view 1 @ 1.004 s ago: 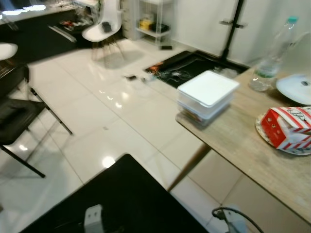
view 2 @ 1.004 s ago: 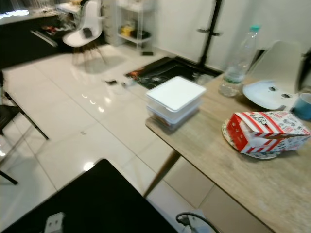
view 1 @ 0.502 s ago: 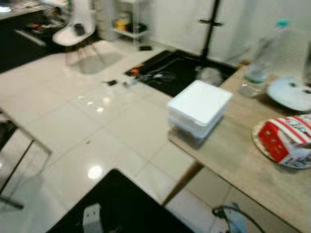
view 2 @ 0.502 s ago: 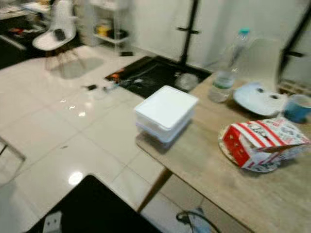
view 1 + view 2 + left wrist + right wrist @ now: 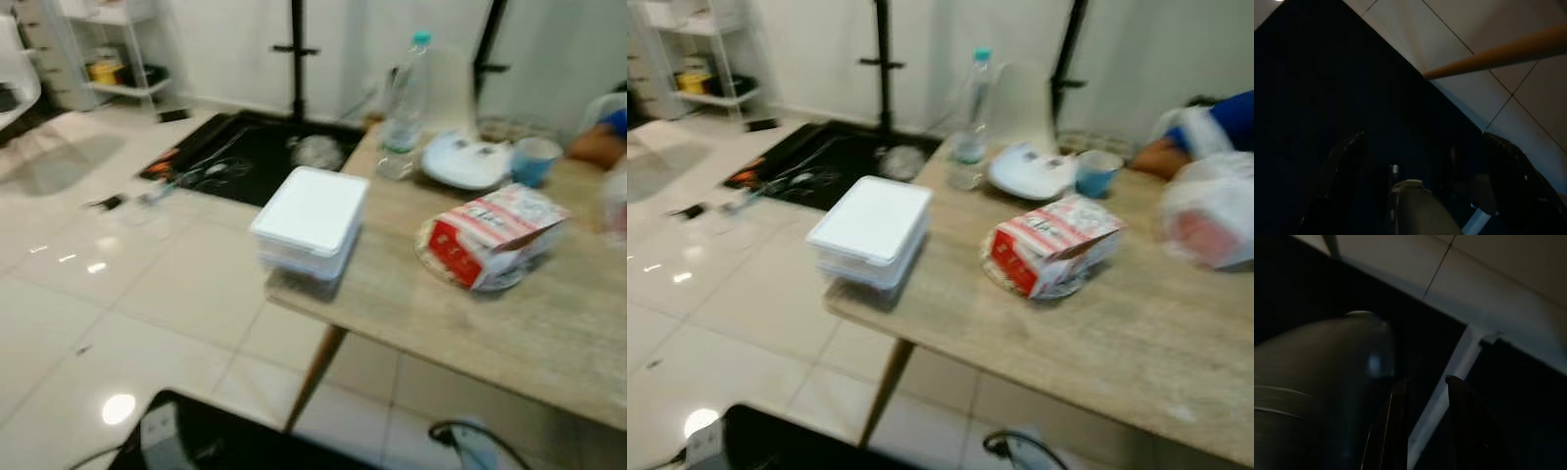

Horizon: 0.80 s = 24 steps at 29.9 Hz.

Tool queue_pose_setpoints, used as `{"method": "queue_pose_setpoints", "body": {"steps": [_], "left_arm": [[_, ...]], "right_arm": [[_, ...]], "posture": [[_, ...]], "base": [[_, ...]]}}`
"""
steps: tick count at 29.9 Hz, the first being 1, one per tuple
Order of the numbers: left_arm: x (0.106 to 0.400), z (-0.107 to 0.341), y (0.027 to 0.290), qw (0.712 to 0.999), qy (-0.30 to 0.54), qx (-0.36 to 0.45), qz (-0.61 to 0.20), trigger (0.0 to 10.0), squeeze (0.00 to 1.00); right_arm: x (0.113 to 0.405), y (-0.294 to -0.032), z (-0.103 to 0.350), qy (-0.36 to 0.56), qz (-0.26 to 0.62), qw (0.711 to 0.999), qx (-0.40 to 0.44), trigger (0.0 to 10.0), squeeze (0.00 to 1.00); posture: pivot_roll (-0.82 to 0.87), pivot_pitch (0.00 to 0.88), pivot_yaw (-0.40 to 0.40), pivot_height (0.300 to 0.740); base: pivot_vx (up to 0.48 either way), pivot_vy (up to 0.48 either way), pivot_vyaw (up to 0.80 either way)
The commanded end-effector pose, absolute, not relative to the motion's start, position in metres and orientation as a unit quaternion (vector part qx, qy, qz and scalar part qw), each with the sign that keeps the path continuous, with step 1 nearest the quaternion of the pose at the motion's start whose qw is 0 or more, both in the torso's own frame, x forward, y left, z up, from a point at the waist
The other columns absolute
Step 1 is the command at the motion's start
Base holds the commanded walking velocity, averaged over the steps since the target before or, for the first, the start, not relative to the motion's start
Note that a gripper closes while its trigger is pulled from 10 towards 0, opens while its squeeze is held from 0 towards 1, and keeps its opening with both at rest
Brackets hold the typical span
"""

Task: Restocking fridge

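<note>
Ahead, white container (image 5: 308, 219) at table (image 5: 1136, 328) corner — both grippers' finger state unclear.

At the bottom of your head views you see a flat black surface below the robot's arms, with a small pale square fitting (image 5: 158, 427) on the left arm and a looped black cable (image 5: 468, 438) on the right. Your wrist views show each hand with two long black fingers (image 5: 1385, 431) and a rounded grey housing (image 5: 1418, 208).
</note>
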<state>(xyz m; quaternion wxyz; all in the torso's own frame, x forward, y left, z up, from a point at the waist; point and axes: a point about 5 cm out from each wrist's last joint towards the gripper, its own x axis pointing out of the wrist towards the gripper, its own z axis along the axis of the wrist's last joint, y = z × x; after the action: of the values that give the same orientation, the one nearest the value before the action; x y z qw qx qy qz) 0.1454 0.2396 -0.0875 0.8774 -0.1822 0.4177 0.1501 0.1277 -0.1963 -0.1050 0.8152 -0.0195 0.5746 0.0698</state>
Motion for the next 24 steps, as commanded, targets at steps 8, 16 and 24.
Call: {"method": "queue_pose_setpoints", "body": {"steps": [8, 16, 24], "left_arm": [[0.137, -0.090, 0.242, 0.872, 0.426, -0.181, 0.159, 10.0, 0.00], [0.136, -0.091, 0.237, 0.871, 0.433, -0.186, 0.135, 10.0, 0.00], [0.138, -0.091, 0.235, 0.872, 0.432, -0.189, 0.130, 10.0, 0.00]], "right_arm": [[0.134, -0.196, -0.103, 0.564, 0.074, 0.822, -0.020, 10.0, 0.00], [0.136, -0.198, -0.102, 0.558, 0.073, 0.826, -0.019, 10.0, 0.00], [0.137, -0.197, -0.102, 0.558, 0.076, 0.826, -0.020, 10.0, 0.00]], "posture": [[-0.04, 0.000, 0.030, 0.740], [-0.04, 0.000, 0.027, 0.740], [-0.04, 0.000, 0.027, 0.740]], "base": [[0.000, 0.000, -0.66], [0.000, -0.236, 0.00], [0.000, -0.472, 0.00]]}}
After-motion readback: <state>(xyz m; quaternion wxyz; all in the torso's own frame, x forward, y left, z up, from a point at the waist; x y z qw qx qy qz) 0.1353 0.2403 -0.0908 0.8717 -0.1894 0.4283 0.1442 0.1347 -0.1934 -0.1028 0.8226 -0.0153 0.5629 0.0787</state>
